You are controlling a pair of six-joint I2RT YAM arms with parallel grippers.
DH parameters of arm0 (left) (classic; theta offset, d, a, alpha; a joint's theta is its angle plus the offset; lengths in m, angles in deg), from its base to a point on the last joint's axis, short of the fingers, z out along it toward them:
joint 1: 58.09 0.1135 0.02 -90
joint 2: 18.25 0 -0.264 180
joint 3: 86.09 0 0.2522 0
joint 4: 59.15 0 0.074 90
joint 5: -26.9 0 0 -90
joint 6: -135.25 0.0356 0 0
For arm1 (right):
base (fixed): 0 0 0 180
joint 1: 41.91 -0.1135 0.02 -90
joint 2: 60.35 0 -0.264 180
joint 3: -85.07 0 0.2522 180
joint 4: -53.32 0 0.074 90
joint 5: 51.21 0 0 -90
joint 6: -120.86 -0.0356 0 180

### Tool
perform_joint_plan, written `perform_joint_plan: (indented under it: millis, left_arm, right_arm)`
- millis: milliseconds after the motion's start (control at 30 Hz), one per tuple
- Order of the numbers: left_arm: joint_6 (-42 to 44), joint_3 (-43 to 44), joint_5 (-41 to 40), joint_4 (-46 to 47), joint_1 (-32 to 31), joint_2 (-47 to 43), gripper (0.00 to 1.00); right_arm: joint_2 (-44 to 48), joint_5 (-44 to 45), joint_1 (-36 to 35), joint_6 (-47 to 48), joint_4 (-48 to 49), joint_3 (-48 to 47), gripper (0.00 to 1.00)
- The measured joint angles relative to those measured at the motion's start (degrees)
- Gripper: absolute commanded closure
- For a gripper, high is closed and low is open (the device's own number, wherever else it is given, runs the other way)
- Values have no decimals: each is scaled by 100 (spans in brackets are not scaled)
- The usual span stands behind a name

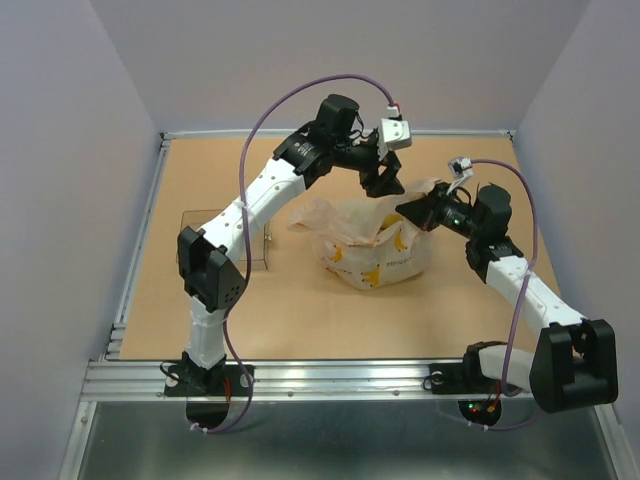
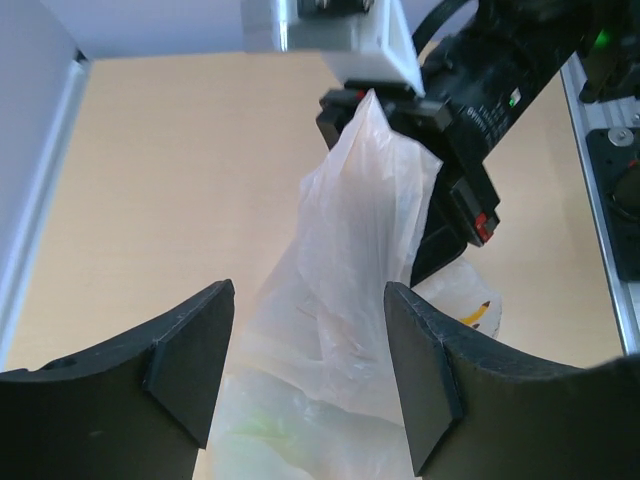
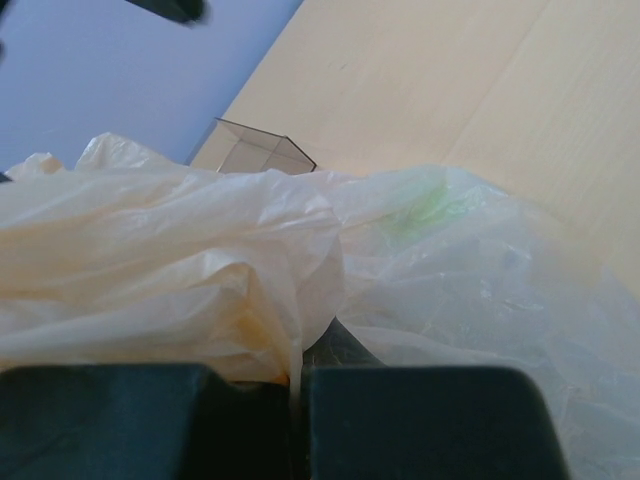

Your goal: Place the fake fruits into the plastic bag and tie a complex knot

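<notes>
Two tools: right tool pinches thin translucent banana-printed plastic bag taut, likely so gaping left tool can grasp it.

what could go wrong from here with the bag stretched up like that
1. The right gripper pinches only the thin tip of the plastic bag. A harder pull could slip the film out or tear it.
2. The left gripper is open with the stretched film still beyond its fingertips. Closing off-centre might catch only part of the bunch and leave the knot loose.
3. Both grippers sit close together above the bag, so they could collide while looping.
</notes>
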Motion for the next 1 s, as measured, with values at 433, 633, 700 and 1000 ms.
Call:
perform_joint_plan:
  millis: [433, 633, 700, 1000]
  left_arm:
    - [17, 0, 640, -203, -13, 380, 42]
    - [20, 2, 942, -190, -17, 599, 65]
    - [-7, 2, 1008, -186, -15, 682, 74]
    - [-492, -63, 1272, 269, -13, 857, 100]
  right_arm:
    - [-2, -367, 0, 175, 7, 0, 93]
    - [-2, -573, 2, 308, 9, 0, 91]
    - [0, -627, 2, 339, 9, 0, 88]
    - [286, -708, 2, 575, 0, 22, 27]
